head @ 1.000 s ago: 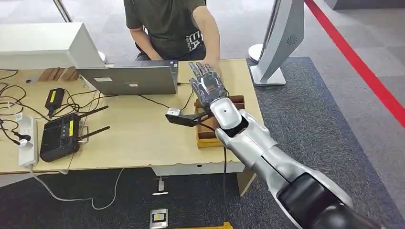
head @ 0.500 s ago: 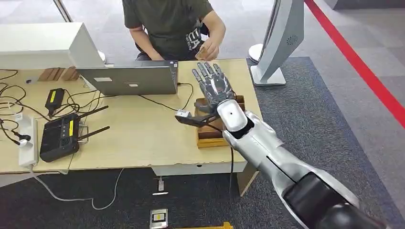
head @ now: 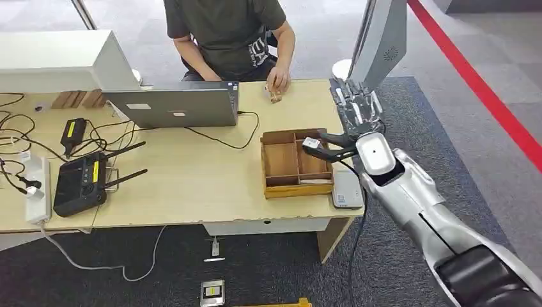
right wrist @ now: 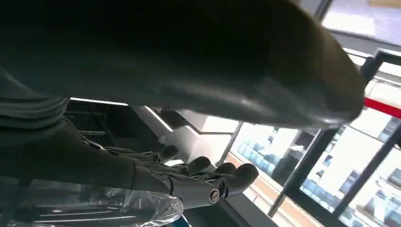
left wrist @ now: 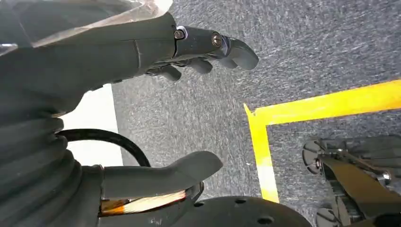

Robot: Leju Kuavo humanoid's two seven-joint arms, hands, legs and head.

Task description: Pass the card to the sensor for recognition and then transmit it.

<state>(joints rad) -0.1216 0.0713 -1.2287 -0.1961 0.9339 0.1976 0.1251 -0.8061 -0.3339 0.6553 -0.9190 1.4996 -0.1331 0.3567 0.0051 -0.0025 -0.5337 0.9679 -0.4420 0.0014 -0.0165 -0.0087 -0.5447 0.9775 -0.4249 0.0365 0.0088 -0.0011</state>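
Card in person's hand by laptop, right hand empty with fingers spread beside wooden tray.

A light wooden table fills the middle of the head view. At its twelve o'clock edge sits a person in a dark T-shirt, one hand resting on the tabletop. Just in front of them stands an open laptop, a black cable trailing from it toward three o'clock. Over at nine o'clock lie a black router with antennas, a white power strip and tangled wires. A red stripe crosses the grey carpet at two o'clock.
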